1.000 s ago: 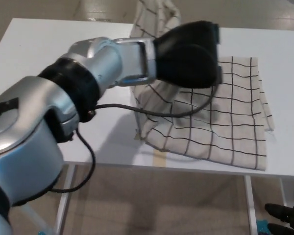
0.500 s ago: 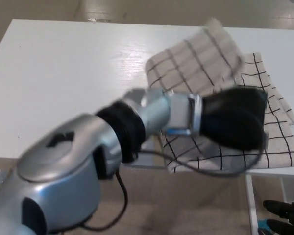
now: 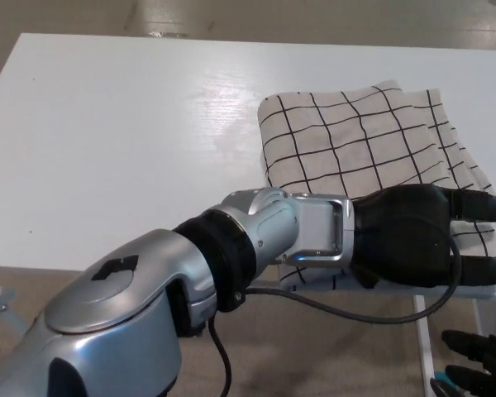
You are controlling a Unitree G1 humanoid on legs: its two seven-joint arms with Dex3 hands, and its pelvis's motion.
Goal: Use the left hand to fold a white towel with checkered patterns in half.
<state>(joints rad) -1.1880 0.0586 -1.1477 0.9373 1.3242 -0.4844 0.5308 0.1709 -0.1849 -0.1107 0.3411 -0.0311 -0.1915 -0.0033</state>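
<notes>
The white towel (image 3: 360,141) with black checks lies flat on the white table (image 3: 124,141) at its right side, doubled over, with layered edges showing along its right side. My left arm reaches across from the lower left. My left hand (image 3: 426,241) rests over the towel's near right corner. Its fingers (image 3: 478,205) point right and stand apart, with checked cloth showing between them and nothing gripped. Below the table's edge at the bottom right, my right hand (image 3: 478,372) hangs with its fingers spread and holds nothing.
The table's near edge (image 3: 83,269) runs just below my left forearm, with tan floor (image 3: 331,347) beneath. A black cable (image 3: 339,304) loops under the left wrist. A table leg (image 3: 422,347) stands near the right hand.
My left hand swung down from the far side to the towel's near right corner, bringing the raised flap with it. The towel now lies flat and doubled, and the fingers have spread.
</notes>
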